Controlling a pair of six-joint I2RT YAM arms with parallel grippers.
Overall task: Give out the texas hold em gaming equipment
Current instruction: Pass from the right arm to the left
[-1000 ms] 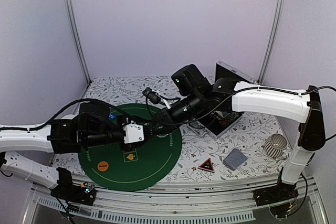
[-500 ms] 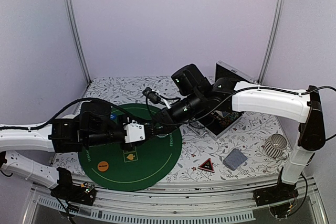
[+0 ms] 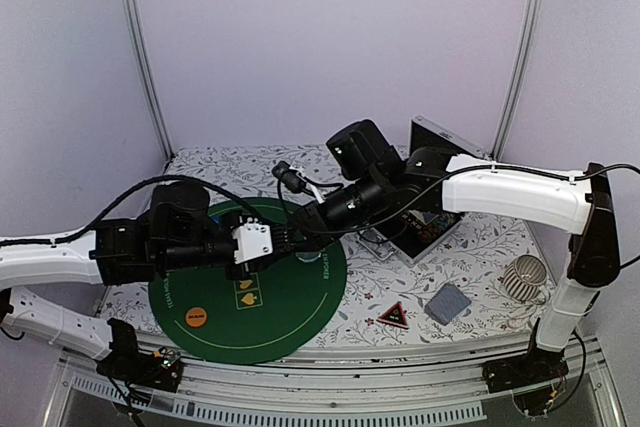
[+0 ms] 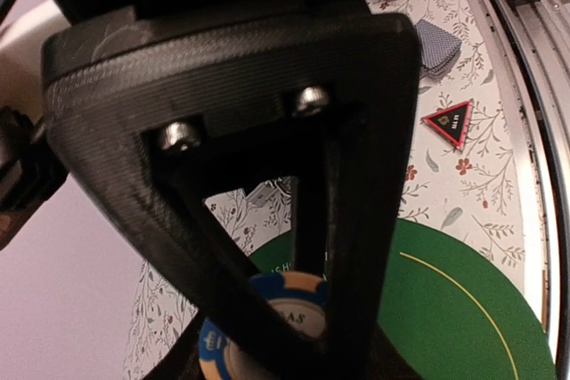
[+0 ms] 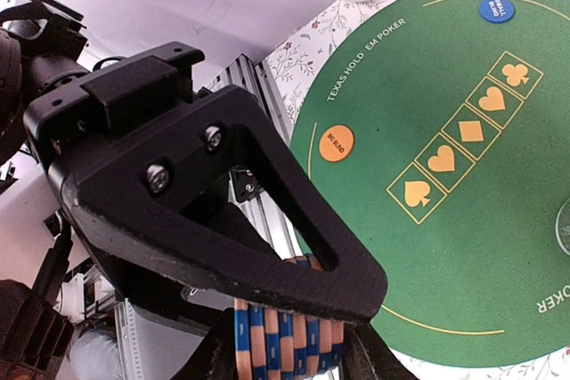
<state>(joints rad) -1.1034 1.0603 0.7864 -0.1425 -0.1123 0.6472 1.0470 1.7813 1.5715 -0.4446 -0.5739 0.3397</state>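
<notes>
Apparently handing over 1 chip stack (image 5: 283, 335): left gripper clamps it, right gripper hold unclear; left should stay clamped as right releases.

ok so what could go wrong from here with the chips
1. The chip stack sits at the fingertips of both the left gripper and the right gripper, above the green mat; the left one grips it, but whether the right one holds it too cannot be told. If one lets go too early, chips could drop and scatter.
2. The grippers are crowded together, so either pulling away might bump the other.
3. Falling chips could knock the clear disc on the mat nearby.
</notes>
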